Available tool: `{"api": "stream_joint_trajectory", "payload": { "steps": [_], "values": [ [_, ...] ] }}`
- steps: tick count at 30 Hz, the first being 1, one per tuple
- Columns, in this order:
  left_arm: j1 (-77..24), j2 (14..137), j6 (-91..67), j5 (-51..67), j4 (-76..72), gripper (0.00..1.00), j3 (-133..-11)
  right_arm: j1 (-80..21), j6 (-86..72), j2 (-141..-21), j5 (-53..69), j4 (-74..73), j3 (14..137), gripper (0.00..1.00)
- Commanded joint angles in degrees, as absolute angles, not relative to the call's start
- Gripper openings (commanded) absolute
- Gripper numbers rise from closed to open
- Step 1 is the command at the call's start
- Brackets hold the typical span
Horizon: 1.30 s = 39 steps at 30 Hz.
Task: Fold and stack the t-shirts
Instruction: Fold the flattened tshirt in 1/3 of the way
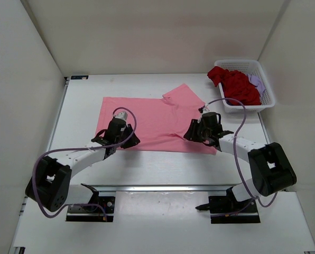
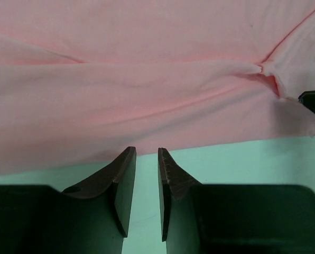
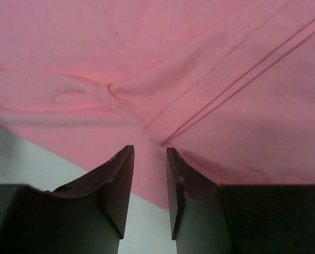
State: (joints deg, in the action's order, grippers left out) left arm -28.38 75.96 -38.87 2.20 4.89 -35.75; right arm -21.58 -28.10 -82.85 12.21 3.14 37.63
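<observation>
**A:** Where was the pink t-shirt (image 1: 147, 119)?

**B:** It lay spread flat in the middle of the table (image 1: 163, 169), with one sleeve angled toward the far right. The dark red t-shirt (image 1: 235, 84) and the lavender t-shirt (image 1: 256, 82) were heaped in the mesh basket (image 1: 268, 100) at the far right corner.

**A:** And the left gripper (image 2: 146, 153)?

**B:** It was low at the pink shirt's near hem. Its jaws stood a narrow gap apart with bare table showing between them, and it held nothing.

**A:** The right gripper (image 3: 149, 151)?

**B:** That one was over the shirt's near right corner, close to a stitched seam (image 3: 237, 74) and a small pucker of cloth. Its jaws were parted a little less and gripped nothing.
</observation>
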Motion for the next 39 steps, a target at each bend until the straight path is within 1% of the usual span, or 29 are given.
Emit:
{"api": "stream_joint_trajectory", "payload": {
  "steps": [1, 4, 11, 12, 13, 20, 25, 27, 30, 36, 39],
  "values": [
    [-27.34, 72.43, -37.62, 0.79, 2.73, 0.35, -33.67, -20.75, -28.65, -83.75, 11.51, 8.52, 39.73, 0.29],
    [-25.76, 71.90, -38.23, 1.93, 2.29, 0.35, -33.05, -19.61, -29.44, -85.60, 12.56, 10.10, 39.02, 0.29],
    [-26.37, 72.15, -38.67, 1.84, 1.76, 0.36, -32.96, -18.63, -29.62, -88.68, 12.48, 10.37, 40.51, 0.29],
    [-26.37, 72.16, -38.85, 2.28, 1.41, 0.35, -32.87, -18.89, -29.45, -88.86, 12.05, 10.02, 40.26, 0.30],
    [-26.54, 72.51, -38.93, 2.20, 1.41, 0.36, -32.87, -18.81, -29.36, -89.47, 11.52, 10.11, 41.04, 0.30],
    [-25.40, 72.95, -38.94, 2.90, 0.97, 0.35, -31.91, -18.19, -30.15, -92.37, 14.06, 11.07, 43.06, 0.30],
    [-24.70, 72.77, -39.02, 2.99, 1.84, 0.35, -32.34, -16.79, -30.76, -95.01, 15.81, 8.97, 46.84, 0.31],
    [-24.87, 72.33, -38.85, 2.91, 1.93, 0.35, -32.51, -17.48, -30.67, -94.40, 15.21, 8.09, 46.67, 0.33],
    [-24.79, 71.37, -38.93, 2.81, 1.41, 0.35, -31.82, -18.72, -30.15, -91.42, 11.44, 7.38, 43.96, 0.33],
    [-24.70, 71.54, -39.02, 2.90, 2.11, 0.35, -32.17, -19.42, -30.32, -88.33, 9.32, 6.42, 40.00, 0.33],
    [-24.87, 71.63, -39.20, 2.72, 1.67, 0.36, -32.17, -18.64, -31.28, -89.29, 12.03, 7.20, 39.29, 0.33]
  ]
}}
